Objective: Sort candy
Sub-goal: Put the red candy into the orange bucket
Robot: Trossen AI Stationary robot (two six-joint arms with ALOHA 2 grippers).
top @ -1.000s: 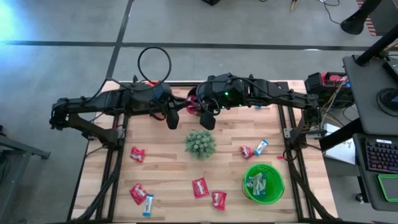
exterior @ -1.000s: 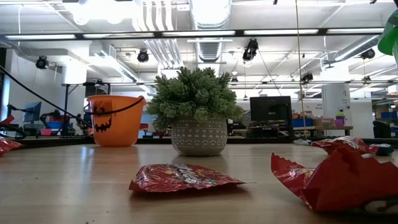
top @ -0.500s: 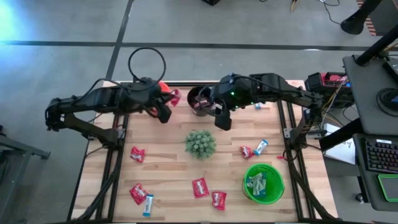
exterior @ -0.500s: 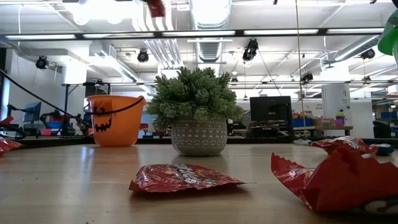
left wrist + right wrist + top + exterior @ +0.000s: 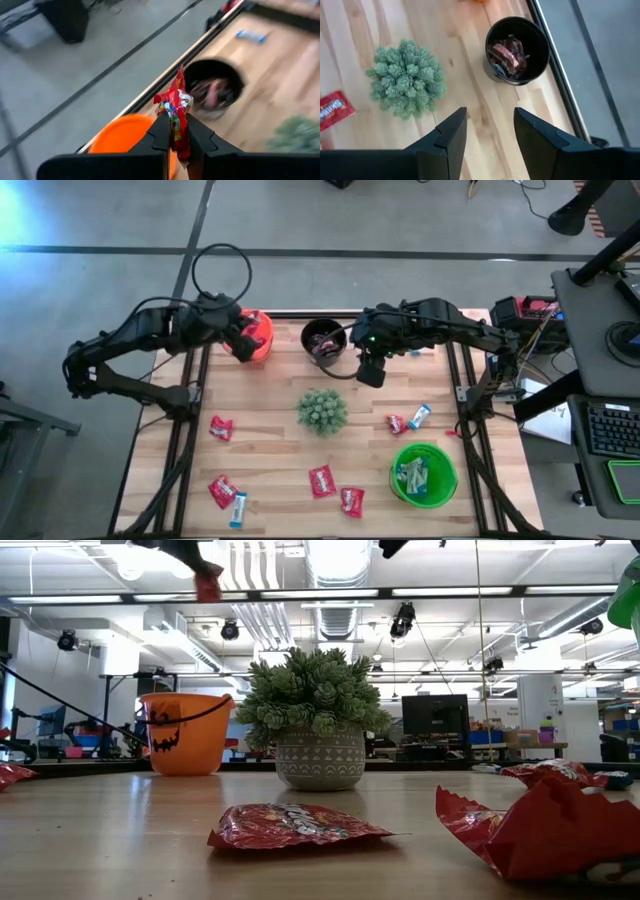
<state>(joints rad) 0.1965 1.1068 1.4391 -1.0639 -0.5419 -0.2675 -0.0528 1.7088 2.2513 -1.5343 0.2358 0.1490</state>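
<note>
plant [image 5: 322, 411] mid-table | bucket [image 5: 254, 336] back-left, pot [image 5: 324, 341] beside | tub [image 5: 423, 473] front-right | candy [image 5: 322, 480] scattered in front

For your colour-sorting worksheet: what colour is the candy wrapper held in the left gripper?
Red, on the candy in the left gripper; clearest in the left wrist view.

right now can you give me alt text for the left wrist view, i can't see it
The left gripper is shut on a red candy, held above the orange bucket at the table's edge. Beyond it a black bucket with dark candy inside stands on the wooden table, with grey floor past the edge.
</note>
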